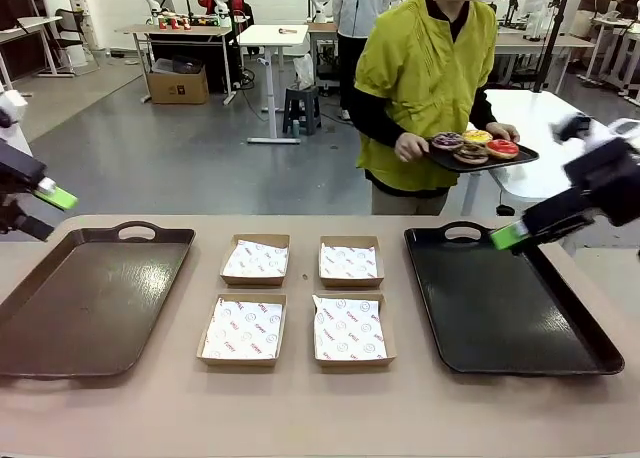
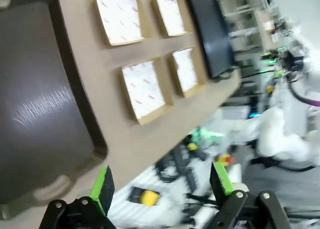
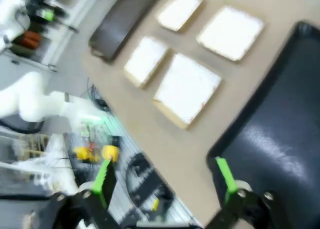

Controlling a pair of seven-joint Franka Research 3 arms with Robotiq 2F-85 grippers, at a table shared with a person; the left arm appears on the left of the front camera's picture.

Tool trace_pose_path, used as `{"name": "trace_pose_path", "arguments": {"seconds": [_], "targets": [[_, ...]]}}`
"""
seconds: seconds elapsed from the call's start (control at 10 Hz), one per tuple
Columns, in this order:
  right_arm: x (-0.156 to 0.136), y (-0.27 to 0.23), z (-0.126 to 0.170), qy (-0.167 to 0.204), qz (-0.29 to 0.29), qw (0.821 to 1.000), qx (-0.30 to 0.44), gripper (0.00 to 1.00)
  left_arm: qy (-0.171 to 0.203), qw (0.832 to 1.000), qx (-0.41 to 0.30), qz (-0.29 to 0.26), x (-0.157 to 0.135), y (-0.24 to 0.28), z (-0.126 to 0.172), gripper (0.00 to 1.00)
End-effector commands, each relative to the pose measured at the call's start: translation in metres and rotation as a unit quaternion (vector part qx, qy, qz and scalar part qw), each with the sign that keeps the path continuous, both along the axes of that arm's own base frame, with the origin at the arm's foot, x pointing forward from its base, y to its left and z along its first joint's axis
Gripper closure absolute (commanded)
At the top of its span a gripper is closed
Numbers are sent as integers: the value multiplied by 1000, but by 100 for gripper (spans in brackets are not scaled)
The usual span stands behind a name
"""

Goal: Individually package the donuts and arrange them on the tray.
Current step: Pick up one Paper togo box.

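Boxes (image 1: 243,330) midway along bench (image 1: 320,418) near edge; donuts (image 1: 472,153) chocolate, purple, red, yellow on person's tray (image 1: 525,157); left end effector (image 2: 160,181), right end effector (image 3: 164,171) both apart.

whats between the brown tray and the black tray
Four paper-lined cardboard boxes in a two-by-two block, clearest in the front view.

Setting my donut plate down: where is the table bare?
Bare: the brown tray left of the boxes, the black tray to their right, and the table strip along the near edge. The four boxes crowd the middle.
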State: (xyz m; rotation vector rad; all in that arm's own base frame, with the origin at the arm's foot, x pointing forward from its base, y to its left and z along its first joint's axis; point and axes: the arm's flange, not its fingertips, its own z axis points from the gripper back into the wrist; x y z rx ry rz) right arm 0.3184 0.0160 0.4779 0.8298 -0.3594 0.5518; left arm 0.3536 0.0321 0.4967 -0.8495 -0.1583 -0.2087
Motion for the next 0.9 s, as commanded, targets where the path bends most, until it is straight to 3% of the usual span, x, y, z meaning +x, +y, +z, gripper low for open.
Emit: {"name": "trace_pose_path", "arguments": {"seconds": [0.0, 0.3, 0.8], "targets": [[2, -37, -11, 88, -28, 985, 145, 0, 65, 994, -72, 56, 17, 32, -7, 0], [-6, -91, -25, 108, -20, 968, 226, 0, 62, 979, -179, 77, 16, 82, -28, 0], [-10, -128, -44, 124, -88, 963, 222, 0, 45, 968, -235, 81, -8, 120, -46, 0]]}}
